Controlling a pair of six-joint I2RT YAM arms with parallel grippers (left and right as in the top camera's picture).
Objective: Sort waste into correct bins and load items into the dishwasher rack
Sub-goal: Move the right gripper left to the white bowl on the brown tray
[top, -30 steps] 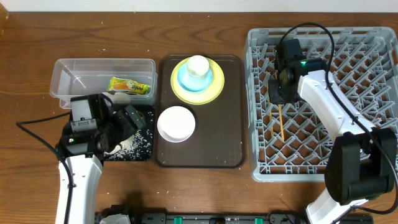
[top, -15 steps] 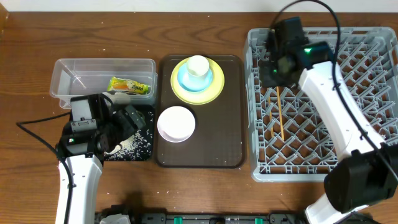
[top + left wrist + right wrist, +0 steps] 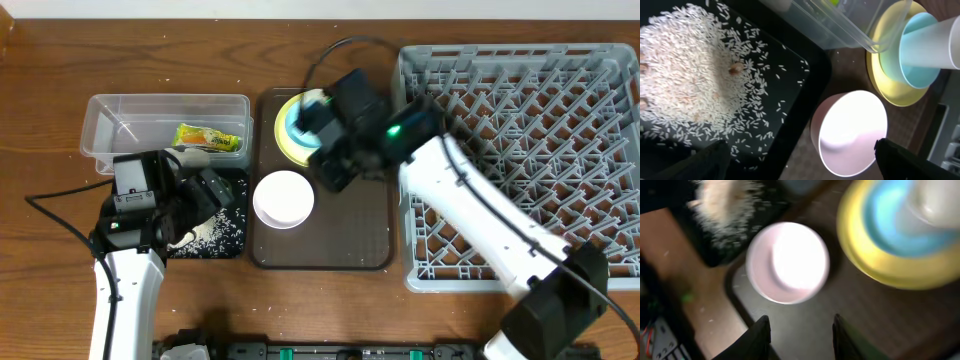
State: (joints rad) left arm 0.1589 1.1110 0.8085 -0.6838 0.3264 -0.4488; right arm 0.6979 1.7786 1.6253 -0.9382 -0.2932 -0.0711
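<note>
White bowl (image 3: 284,198): sits mouth-up on brown serving tray (image 3: 350,235) just beside yellow plate (image 3: 284,137), rim free for grabbing, below empty right hand (image 3: 801,332) with fingers apart, likely next for dishwasher rack (image 3: 560,120); left hand (image 3: 800,150) parked wide open, holding nothing, over rice (image 3: 685,75).

Table (image 3: 40,60): wood, clear grain, low sheen.
Rack (image 3: 585,90): grey plastic, matt.
Tub (image 3: 165,97): clear plastic, glossy.
Wrapper (image 3: 208,137): shiny film.
Black tray (image 3: 815,75): smooth, glossy, looks plastic.
Rice (image 3: 685,75): matt white grains.
Brown tray (image 3: 350,220): dull, finely textured face.
White bowl (image 3: 850,132): smooth, glossy inside.
Plate (image 3: 895,97) and cup (image 3: 935,47): smooth, soft sheen; material unclear.
</note>
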